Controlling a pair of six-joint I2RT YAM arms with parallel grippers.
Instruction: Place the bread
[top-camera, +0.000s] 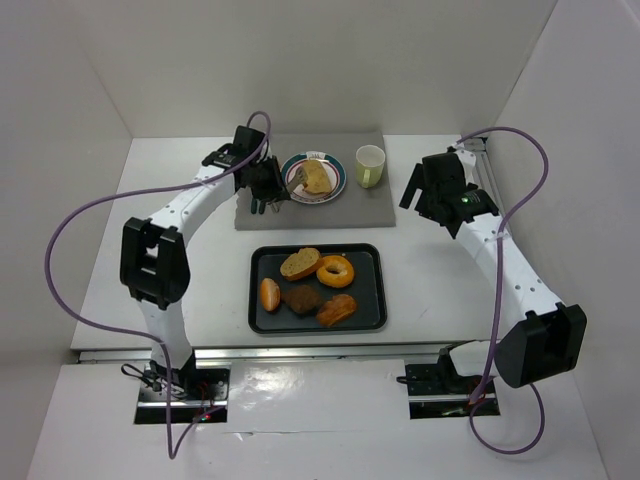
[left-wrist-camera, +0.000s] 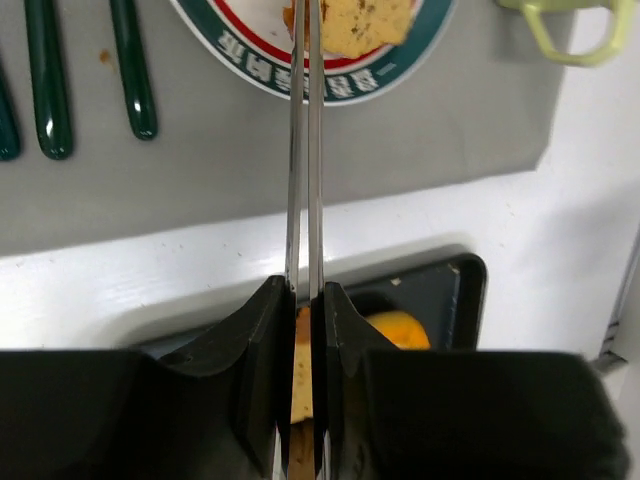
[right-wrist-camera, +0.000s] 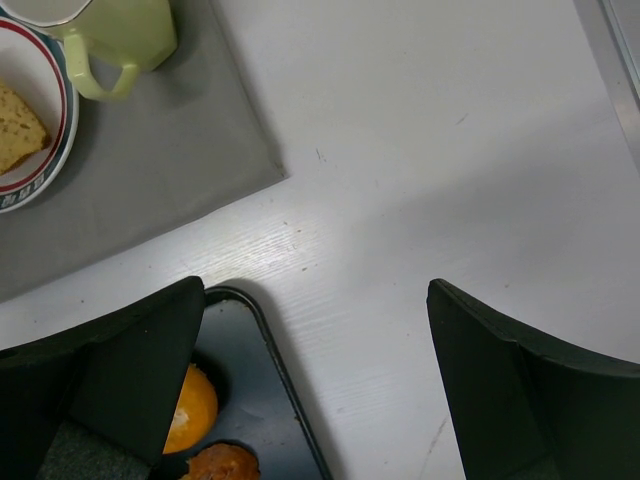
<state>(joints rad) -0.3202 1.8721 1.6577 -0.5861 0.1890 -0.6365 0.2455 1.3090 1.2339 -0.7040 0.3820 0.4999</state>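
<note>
Seemingly placing is almost done: the bread lies on the plate, the left gripper pinches tongs reaching it, the right gripper hangs spread-jawed right of the plate, so next the tongs should likely lift away.

White lettering is running along the teal rim of the plate in the left wrist view, but it is proving too blurred to read.
</note>
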